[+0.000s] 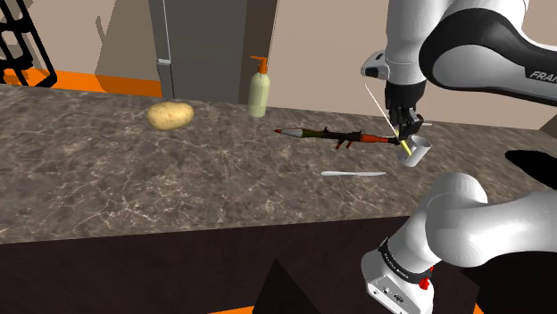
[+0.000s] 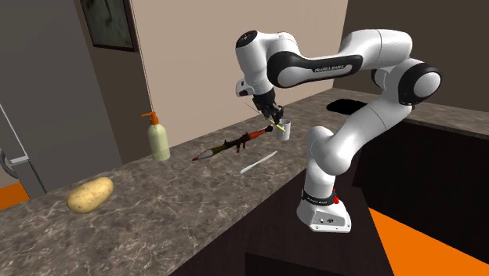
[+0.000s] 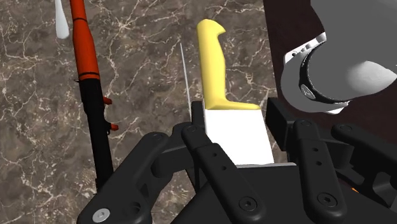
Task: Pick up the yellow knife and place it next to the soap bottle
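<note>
Knife showed a yellow handle in the shoulder view, pinched in the gripper above the counter, handle end angled down, well apart from the soap bottle. Second exterior view: I saw the knife just beside a white cup. Wrist view: fingers were clamped on the white blade, long axis running straight away from the gripper, curved yellow handle leading.
</note>
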### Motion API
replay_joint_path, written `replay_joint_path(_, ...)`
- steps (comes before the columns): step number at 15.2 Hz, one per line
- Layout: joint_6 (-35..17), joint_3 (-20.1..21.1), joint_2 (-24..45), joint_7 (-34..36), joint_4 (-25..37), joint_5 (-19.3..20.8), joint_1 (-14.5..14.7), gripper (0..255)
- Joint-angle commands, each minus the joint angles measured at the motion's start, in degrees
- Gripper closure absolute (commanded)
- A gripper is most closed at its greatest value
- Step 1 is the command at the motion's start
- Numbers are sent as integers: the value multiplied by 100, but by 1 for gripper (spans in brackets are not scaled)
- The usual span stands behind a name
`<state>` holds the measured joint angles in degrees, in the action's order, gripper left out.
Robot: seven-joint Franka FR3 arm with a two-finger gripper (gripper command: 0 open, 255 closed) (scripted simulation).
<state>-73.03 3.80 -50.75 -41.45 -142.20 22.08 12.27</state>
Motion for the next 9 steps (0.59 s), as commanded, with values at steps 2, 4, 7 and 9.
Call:
replay_joint_path(2,179,10,74,-86,269,21,-19,255)
replay_joint_path(4,299,20,118,-142,444,34,-31,255)
replay_joint_path(7,478,34,190,-226,713,56,-49,255)
replay_joint_path(9,597,44,244,-283,896,73,-61,255)
